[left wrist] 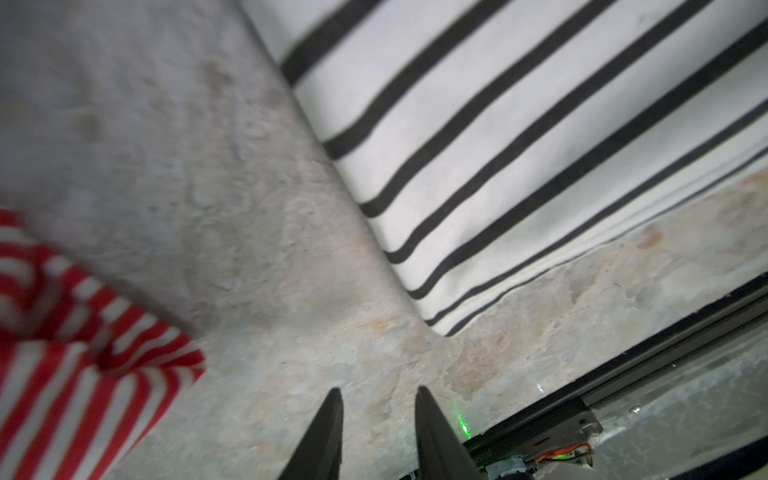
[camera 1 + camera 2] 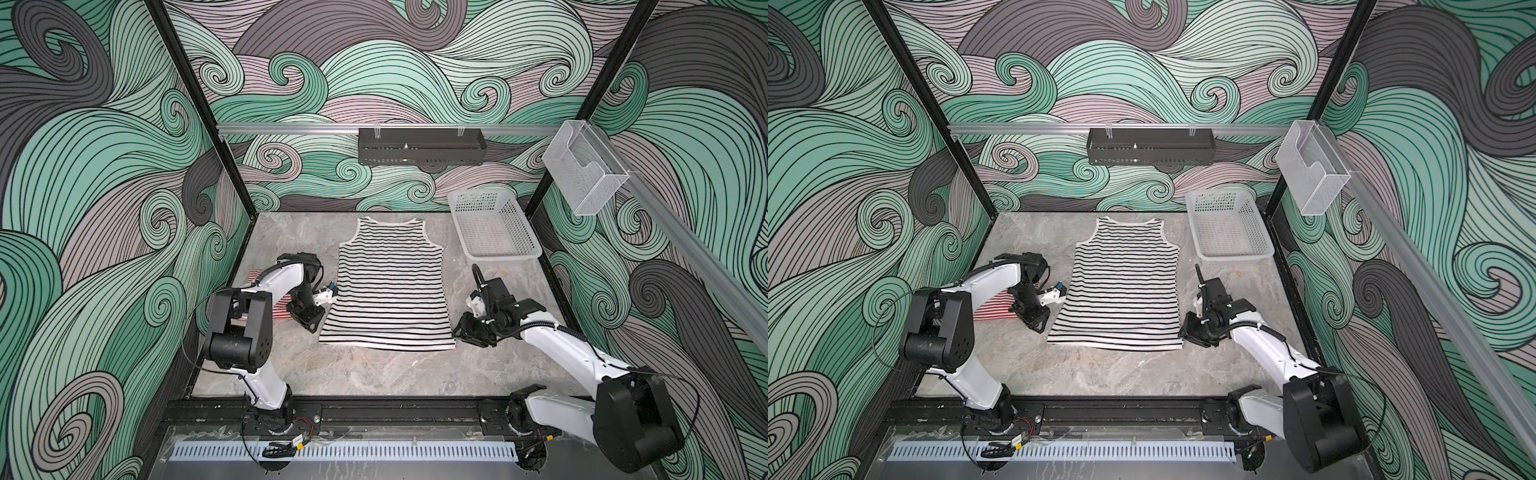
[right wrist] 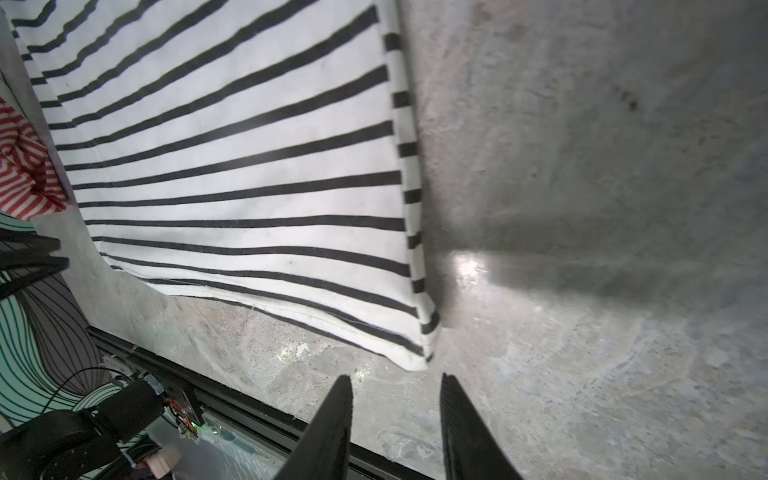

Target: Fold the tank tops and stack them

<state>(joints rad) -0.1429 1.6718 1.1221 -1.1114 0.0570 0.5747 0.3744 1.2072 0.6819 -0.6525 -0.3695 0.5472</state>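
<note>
Tank top lies flat between narrowly parted, empty left gripper and right gripper; shallow near-corner pinches may slip.

Left arm: white moulded link shells, matt blk joint housings. Elbow block, lower left of frame, blk, boxy, w/ small holes on its round end face. Thin blk cable loops off it. White wrist bracket w/ small blue part. Base mount, bottom of frame: blk, screw heads visible, red/yellow wires alongside.

Right arm: same white/blk scheme. Blk corrugated conduit along the white link, white tie at wrist end. Large blk elbow block, lower right.

Left gripper and right gripper: fingers dark, smooth, tapering to narrow tips, no markings seen
</note>
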